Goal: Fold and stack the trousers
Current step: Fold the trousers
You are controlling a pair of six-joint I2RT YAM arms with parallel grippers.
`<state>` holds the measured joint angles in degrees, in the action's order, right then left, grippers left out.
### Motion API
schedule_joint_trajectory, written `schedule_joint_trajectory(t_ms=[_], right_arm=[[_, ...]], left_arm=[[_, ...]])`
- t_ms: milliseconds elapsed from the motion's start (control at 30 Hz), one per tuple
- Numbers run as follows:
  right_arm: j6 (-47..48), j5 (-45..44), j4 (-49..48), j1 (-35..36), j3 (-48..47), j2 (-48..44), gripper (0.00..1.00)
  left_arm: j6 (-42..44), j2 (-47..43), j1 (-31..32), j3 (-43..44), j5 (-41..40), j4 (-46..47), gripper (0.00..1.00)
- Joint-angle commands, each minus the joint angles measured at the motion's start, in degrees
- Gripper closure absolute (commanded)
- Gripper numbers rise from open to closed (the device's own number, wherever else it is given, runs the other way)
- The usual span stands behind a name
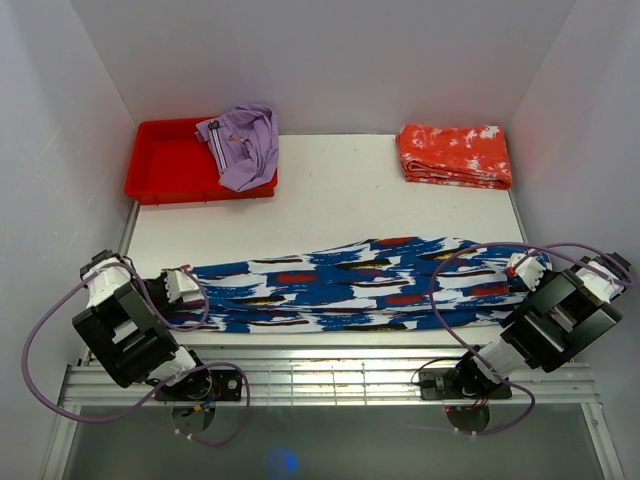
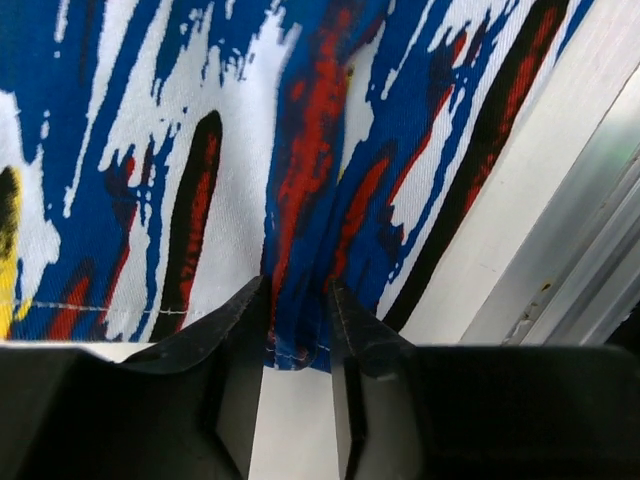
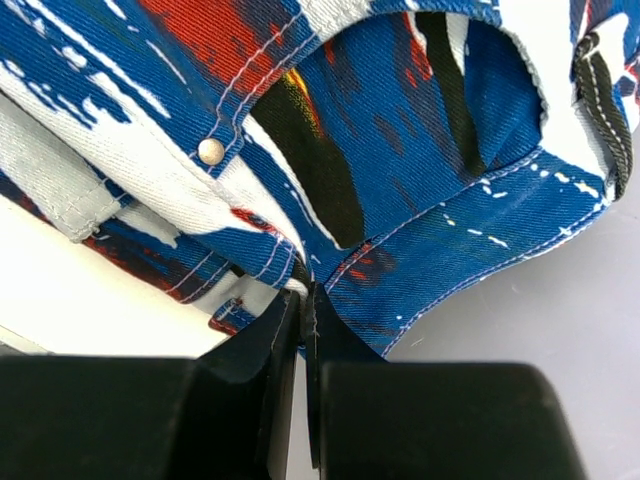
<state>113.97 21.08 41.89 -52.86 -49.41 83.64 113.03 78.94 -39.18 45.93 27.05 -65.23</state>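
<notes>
1. You have the trousers [image 1: 350, 283] stretched in a long band across the near part of the desk [image 1: 340, 190], the waist end toward the right arm and the hem end toward the left arm.
2. Left end effector [image 2: 297, 300]: narrow, pinching a ridge of hem cloth between its fingers.
3. Right end effector [image 3: 303, 300]: almost closed, gripping the edge of the cloth at the waist, near a rivet [image 3: 211, 150].
4. Progress, as I judge it: the band is slim enough to be 1 leg laid on the other, so the lengthwise fold looks done. The crosswise folds and the stacking are left.
5. Farther back: the lilac garment [image 1: 243, 143] hangs over the rim of the red tray [image 1: 160, 165] at far left. A folded orange-red garment [image 1: 455, 153] lies at far right and is probably where the stack goes.
6. Writing: I can read no brand, label or lettering in any view.
</notes>
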Motion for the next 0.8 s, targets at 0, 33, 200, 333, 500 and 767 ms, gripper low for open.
schedule_joint_trajectory(t_ms=[0, 33, 200, 333, 500, 767], right_arm=[[0.7, -0.7, -0.2, 0.5, -1.2, 0.2, 0.92], [0.6, -0.7, -0.2, 0.7, -1.1, 0.2, 0.92], [0.4, -0.7, -0.2, 1.1, -1.8, 0.0, 0.92], [-1.2, -0.1, 0.7, 1.3, -4.6, 0.8, 0.92], [-3.4, 1.3, 2.1, 1.4, -8.5, 2.5, 0.92], [-4.8, 4.1, 6.4, -0.7, -17.5, 4.0, 0.92]], left_arm=[[6.1, -0.5, 0.9, -2.9, -1.3, 5.2, 0.62], [5.9, -0.4, 0.9, -3.1, -1.5, 6.3, 0.67], [2.4, 1.9, 0.9, 2.0, 2.1, 6.3, 0.98], [-2.2, 5.6, 0.9, 10.6, 7.0, 2.8, 1.0], [-2.4, 6.9, 0.9, 18.0, 8.8, -0.3, 1.0], [2.1, 2.0, -0.8, 19.5, 10.5, -3.7, 1.0]])
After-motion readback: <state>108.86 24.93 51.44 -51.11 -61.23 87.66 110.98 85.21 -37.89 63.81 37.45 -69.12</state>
